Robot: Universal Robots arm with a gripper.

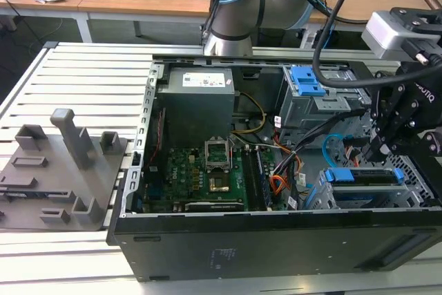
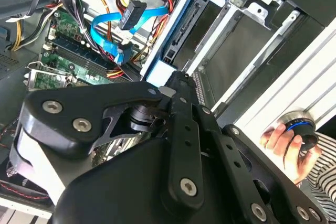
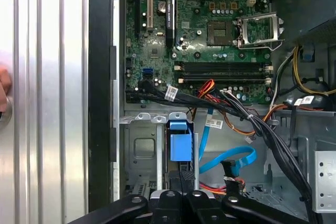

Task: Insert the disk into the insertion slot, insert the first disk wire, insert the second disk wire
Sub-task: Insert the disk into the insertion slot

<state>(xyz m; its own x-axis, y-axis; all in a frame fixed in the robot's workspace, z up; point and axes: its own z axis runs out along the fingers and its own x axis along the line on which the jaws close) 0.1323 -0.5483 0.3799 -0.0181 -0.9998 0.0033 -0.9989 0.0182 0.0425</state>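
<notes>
The disk (image 1: 366,175), grey metal in a bright blue caddy, lies edge-up in the insertion slot (image 1: 420,170), a silver perforated cage at the case's corner on the exterior view's right. My gripper (image 1: 374,153) stands over it, fingers drawn together above the disk's near end (image 2: 157,69). The blue caddy (image 3: 180,145) runs straight out from below the gripper (image 3: 181,178). The second disk wire (image 2: 102,30), a flat light-blue cable, loops loose beside the cage with its dark plug (image 3: 229,169) free. A dark plug on red, yellow and black wires (image 2: 131,13) also hangs loose.
The open case (image 1: 276,240) holds a green motherboard (image 1: 207,170), a power supply (image 1: 197,94) and a grey box with a blue latch (image 1: 307,81). A black cable bundle (image 3: 252,119) crosses near the cage. A person's hand (image 2: 283,142) rests on a knob on the slatted table.
</notes>
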